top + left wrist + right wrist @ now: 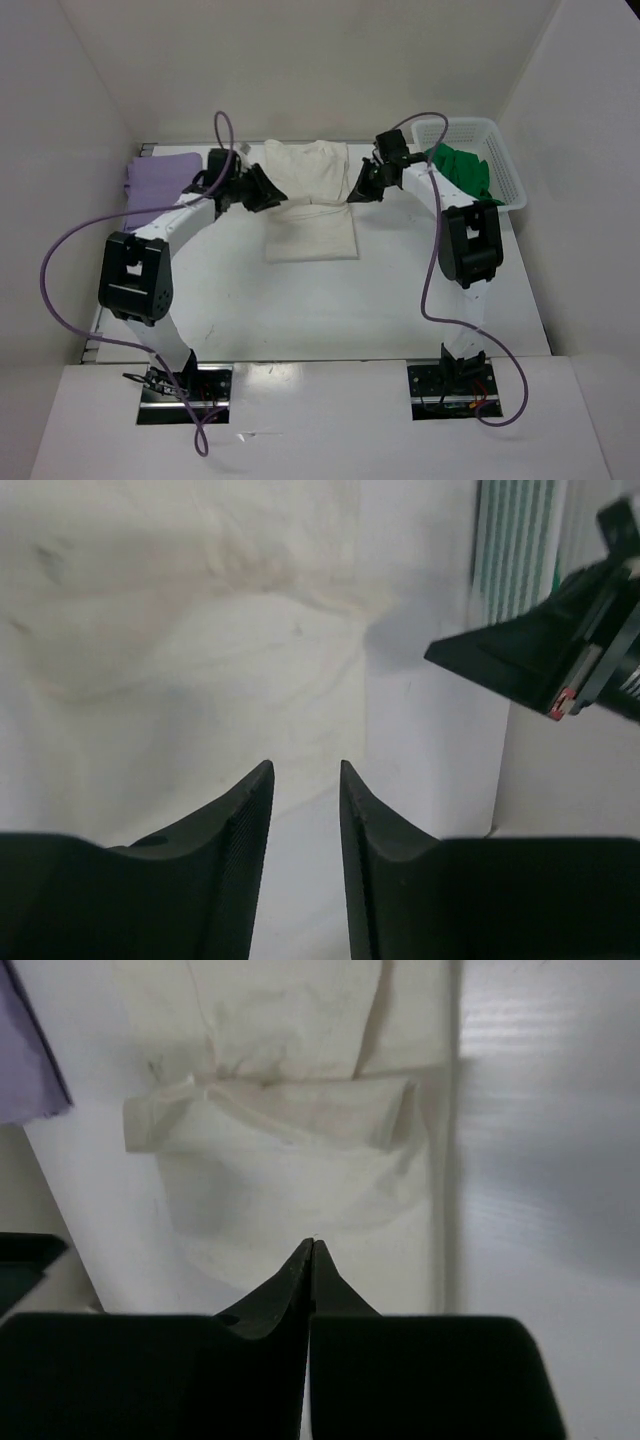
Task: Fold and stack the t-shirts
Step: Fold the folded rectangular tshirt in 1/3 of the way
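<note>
Both arms are made of white, tube-shaped links and big black boxy joint housings, one on the left arm (pixel 135 280) and one on the right arm (pixel 470 245). A thin purple cable (pixel 58 262) goes in loose loops along each arm. The bases (pixel 178 385) are black and sit on metal plates; at the right one, small red and yellow wires (pixel 480 397) show. The left gripper (pixel 305 770) has black pointed fingers (pixel 240 830) with fine ribs on the inner faces; the right gripper (pixel 311 1243) is black as well.

Cream t-shirt (pixel 310 215) lies partly folded centrally, lavender t-shirt (pixel 158 180) flat left of it, green t-shirt (pixel 462 168) bunched in the basket (pixel 506 160).
</note>
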